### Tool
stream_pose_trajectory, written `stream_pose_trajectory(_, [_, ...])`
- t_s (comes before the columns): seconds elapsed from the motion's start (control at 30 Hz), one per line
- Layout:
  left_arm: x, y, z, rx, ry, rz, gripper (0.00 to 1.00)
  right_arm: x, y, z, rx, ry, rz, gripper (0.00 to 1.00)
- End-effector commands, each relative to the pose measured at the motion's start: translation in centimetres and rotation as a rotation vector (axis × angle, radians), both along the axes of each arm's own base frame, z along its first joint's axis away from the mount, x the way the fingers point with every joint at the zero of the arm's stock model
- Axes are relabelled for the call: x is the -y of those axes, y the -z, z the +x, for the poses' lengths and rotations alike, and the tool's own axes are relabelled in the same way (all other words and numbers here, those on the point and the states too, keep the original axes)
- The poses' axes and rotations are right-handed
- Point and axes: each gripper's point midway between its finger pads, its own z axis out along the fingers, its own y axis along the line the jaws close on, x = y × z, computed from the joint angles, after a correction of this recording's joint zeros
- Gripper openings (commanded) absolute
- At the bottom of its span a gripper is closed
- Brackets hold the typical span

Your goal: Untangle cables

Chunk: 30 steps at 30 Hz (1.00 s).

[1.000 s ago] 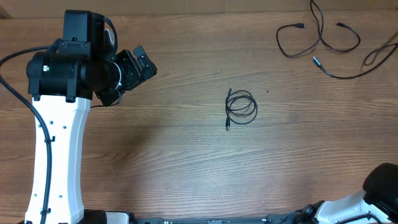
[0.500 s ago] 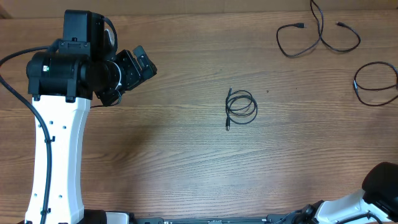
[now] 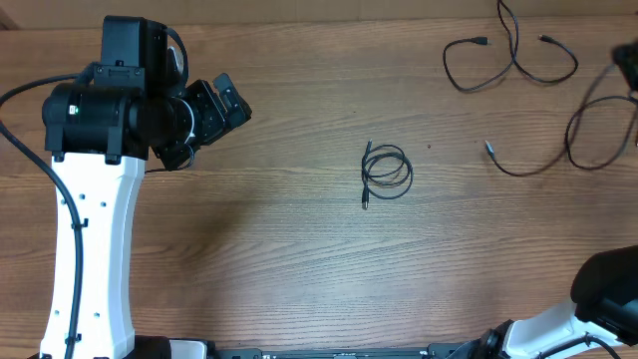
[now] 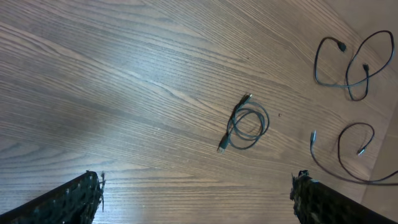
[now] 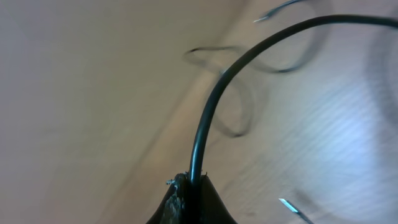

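My right gripper (image 5: 189,186) is pinched shut on one loose cable (image 5: 214,99) at the far right edge of the table (image 3: 299,259), with its loop and plug end trailing on the wood. My left gripper (image 3: 227,100) hangs wide open and empty at the far left. Other strands (image 3: 513,62) lie spread at the far right, crossing once, so I judge that part mostly done; the small coil (image 3: 387,172) at mid-table is wound and is what's left.

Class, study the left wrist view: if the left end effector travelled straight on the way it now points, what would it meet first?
The open left end effector would probably meet the bare table first, just short of the small coiled cable lying ahead, slightly right of centre. Depth is unclear.
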Motion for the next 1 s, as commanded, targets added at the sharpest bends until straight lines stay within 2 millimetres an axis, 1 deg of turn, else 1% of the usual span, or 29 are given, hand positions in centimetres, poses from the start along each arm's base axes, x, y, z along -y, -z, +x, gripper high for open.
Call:
stream_pose_trajectory(0.0, [0.0,-0.1,0.0,0.013,0.019,0.013,1.0,-4.3,-2.8,1.3,0.105,-0.119,0.181,0.04])
stream_pose_trajectory(0.1, [0.0,-0.1,0.0,0.013,0.019,0.013,1.0,-6.3,-5.4,2.3,0.184,-0.17,0.294,0.04])
stream_pose_trajectory(0.17, [0.0,-0.1,0.0,0.013,0.019,0.013,1.0,-7.3,-7.1,2.8,0.23,-0.199,0.369,0.04])
stream_pose_trajectory(0.23, [0.0,-0.1,0.0,0.013,0.018,0.013,1.0,-7.7,-8.5,3.0,0.265,-0.219,0.418,0.04])
stream_pose_trajectory(0.3, [0.0,-0.1,0.0,0.014,0.018,0.013,1.0,-7.8,-9.0,3.1,0.281,-0.229,0.426,0.04])
stream_pose_trajectory(0.37, [0.0,-0.2,0.0,0.015,0.018,0.013,1.0,-7.9,-9.1,3.1,0.288,-0.241,0.414,0.04])
stream_pose_trajectory(0.47, [0.0,-0.2,0.1,0.017,0.018,0.013,1.0,-8.4,-8.5,2.9,0.296,-0.286,0.352,0.04])
stream_pose_trajectory(0.57, [0.0,-0.2,0.1,0.018,0.018,0.013,1.0,-9.3,-8.1,2.7,0.272,-0.301,0.366,0.04])
stream_pose_trajectory(0.63, [0.0,-0.2,0.1,0.018,0.018,0.012,1.0,-10.0,-9.2,2.9,0.324,-0.356,0.353,0.04])
stream_pose_trajectory(0.73, [0.0,-0.2,0.1,0.017,0.018,0.012,1.0,-10.9,-11.8,3.0,0.409,-0.424,0.378,0.04])
stream_pose_trajectory(0.83, [0.0,-0.2,0.1,0.017,0.018,0.012,1.0,-11.5,-14.7,2.9,0.47,-0.461,0.444,0.04])
stream_pose_trajectory(0.9, [0.0,-0.2,0.1,0.017,0.018,0.012,1.0,-11.9,-16.1,2.6,0.504,-0.496,0.462,0.04])
stream_pose_trajectory(0.97, [0.0,-0.2,0.1,0.017,0.018,0.012,1.0,-12.2,-16.9,2.2,0.538,-0.536,0.443,0.04])
